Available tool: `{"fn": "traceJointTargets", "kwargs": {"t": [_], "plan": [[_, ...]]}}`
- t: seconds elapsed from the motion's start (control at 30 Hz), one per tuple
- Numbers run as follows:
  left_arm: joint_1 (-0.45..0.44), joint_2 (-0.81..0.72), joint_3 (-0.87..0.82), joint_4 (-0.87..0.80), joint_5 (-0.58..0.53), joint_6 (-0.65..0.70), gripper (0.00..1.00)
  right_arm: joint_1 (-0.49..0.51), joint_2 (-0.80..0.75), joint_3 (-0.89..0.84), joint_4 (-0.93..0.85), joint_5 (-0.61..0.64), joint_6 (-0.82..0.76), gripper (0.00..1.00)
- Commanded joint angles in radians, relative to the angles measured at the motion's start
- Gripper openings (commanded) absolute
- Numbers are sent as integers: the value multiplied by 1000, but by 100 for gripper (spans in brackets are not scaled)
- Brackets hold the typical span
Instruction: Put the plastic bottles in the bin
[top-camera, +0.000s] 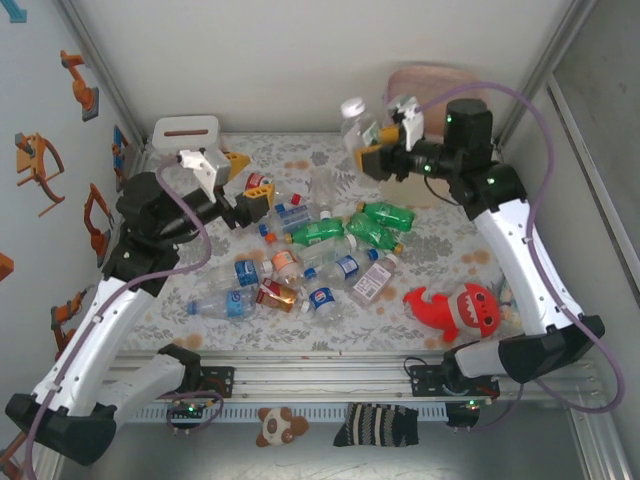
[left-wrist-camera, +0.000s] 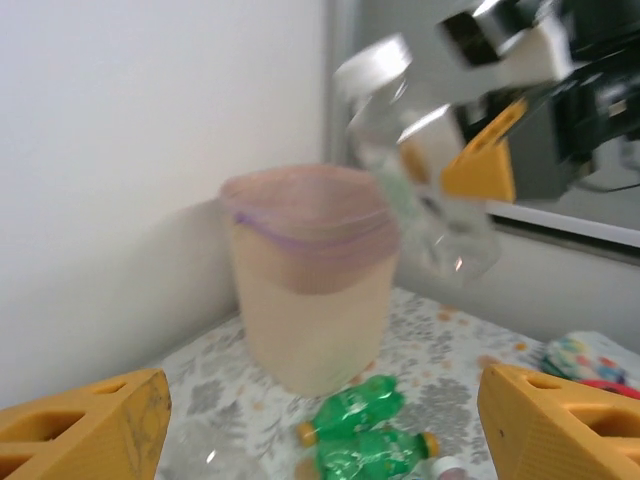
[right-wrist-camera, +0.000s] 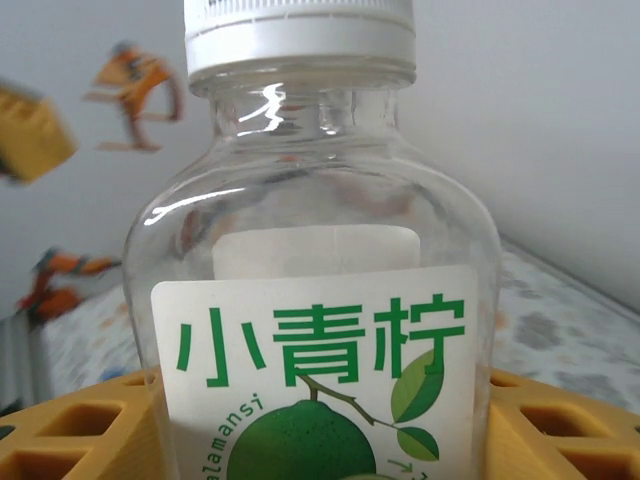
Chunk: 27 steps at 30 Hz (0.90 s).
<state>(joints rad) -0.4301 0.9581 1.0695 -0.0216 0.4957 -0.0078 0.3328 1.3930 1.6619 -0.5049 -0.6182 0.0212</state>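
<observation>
My right gripper (top-camera: 378, 140) is shut on a clear plastic bottle (top-camera: 356, 118) with a white cap, held upright in the air left of the beige bin (top-camera: 432, 78). Seen from the right wrist, this bottle (right-wrist-camera: 320, 300) has a white label with green characters and sits between the yellow fingers (right-wrist-camera: 70, 430). My left gripper (top-camera: 246, 182) hangs open over the left of the table with nothing between its yellow fingers (left-wrist-camera: 90, 430). Ahead of it stand the bin (left-wrist-camera: 310, 270) and the held bottle (left-wrist-camera: 420, 150). Several bottles (top-camera: 320, 265) lie mid-table, green ones (left-wrist-camera: 370, 430) among them.
A red plush shark (top-camera: 460, 305) lies at the front right of the table. A low white box (top-camera: 185, 130) stands at the back left corner. A striped sock (top-camera: 375, 425) and a small plush toy (top-camera: 275, 425) lie below the front rail.
</observation>
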Motion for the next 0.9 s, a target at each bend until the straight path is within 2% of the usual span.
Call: {"fn": "traceJointTargets", "kwargs": {"t": [0.0, 0.17, 0.33, 0.57, 0.87], "plan": [[17, 34, -4, -43, -147, -96, 79, -47, 75, 117, 31, 233, 181, 51], [47, 92, 7, -89, -226, -217, 79, -121, 225, 284, -23, 373, 298, 50], [66, 155, 38, -161, -218, -262, 77, -189, 359, 401, -52, 461, 378, 48], [69, 208, 33, -171, -189, -286, 74, -239, 550, 553, -150, 529, 380, 48], [75, 243, 25, -180, -191, -274, 72, -248, 764, 733, -269, 595, 339, 48]]}}
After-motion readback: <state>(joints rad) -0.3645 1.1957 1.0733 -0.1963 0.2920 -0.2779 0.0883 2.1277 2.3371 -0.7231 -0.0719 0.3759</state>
